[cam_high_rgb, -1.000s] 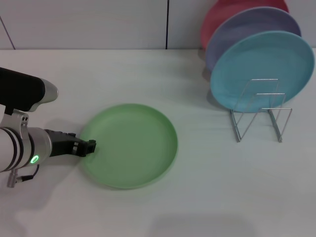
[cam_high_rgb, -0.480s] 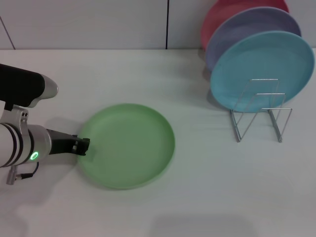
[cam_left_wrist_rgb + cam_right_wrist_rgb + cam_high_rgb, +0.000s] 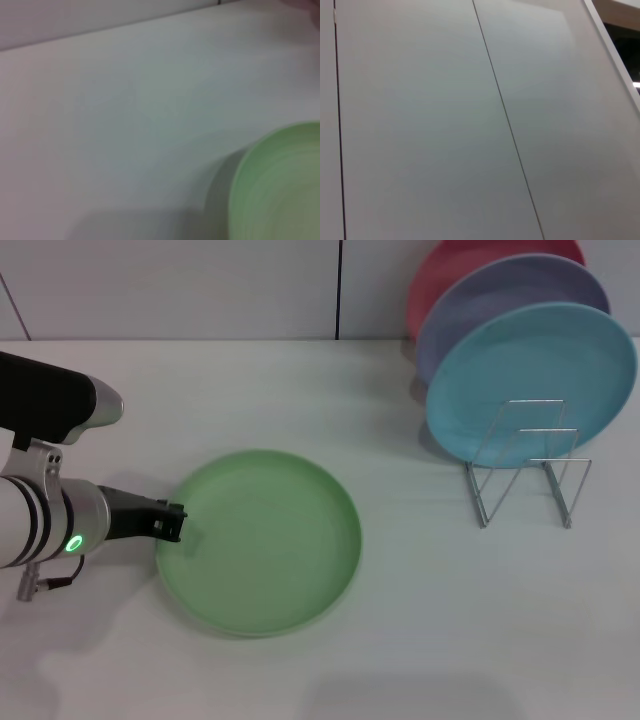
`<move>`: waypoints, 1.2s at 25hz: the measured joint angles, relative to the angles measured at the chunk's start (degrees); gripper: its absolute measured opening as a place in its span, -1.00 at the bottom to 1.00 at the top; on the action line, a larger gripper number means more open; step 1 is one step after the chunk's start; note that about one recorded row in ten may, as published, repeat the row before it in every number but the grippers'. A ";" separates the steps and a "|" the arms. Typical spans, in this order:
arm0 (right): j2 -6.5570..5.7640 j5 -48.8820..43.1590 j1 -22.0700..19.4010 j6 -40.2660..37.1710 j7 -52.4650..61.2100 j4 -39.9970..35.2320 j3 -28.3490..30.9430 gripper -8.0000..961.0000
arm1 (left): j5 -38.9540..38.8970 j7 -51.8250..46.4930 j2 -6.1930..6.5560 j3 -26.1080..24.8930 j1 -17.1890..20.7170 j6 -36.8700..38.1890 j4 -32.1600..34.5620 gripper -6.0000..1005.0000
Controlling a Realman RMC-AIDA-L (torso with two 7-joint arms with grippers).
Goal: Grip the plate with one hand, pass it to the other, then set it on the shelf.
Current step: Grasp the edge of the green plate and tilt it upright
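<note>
Lying flat, round light-green plate (image 3: 262, 545) shows a shallow rim.

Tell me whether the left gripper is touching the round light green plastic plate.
Touching: in the head view the left gripper overlaps the round light green plastic plate at its rim, no gap visible.

Pink plate (image 3: 455, 265) mostly hidden — left arm (image 3: 40, 525) cut off.

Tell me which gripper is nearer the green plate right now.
Left. The left gripper is at the green plate's left rim. The right gripper shows in no view; its wrist camera sees only wall panels.
</note>
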 joint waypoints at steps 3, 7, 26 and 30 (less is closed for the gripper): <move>-0.01 -0.14 0.01 -1.82 0.51 0.00 0.00 0.70 | -0.13 0.65 0.04 0.06 0.19 0.30 -1.37 -0.81; -0.10 -2.17 0.00 -6.91 0.85 -0.21 -0.04 0.70 | -0.43 1.80 0.06 0.06 0.53 0.33 -3.16 -0.84; -0.50 -25.70 7.90 -2.32 18.28 -30.85 -0.55 0.70 | -0.82 3.92 0.14 -0.12 -0.06 -0.57 -10.31 -0.92; -0.30 -27.72 9.17 9.84 26.28 -46.33 -9.61 0.70 | -0.79 4.15 0.15 -0.38 -0.11 -0.66 -12.87 -0.92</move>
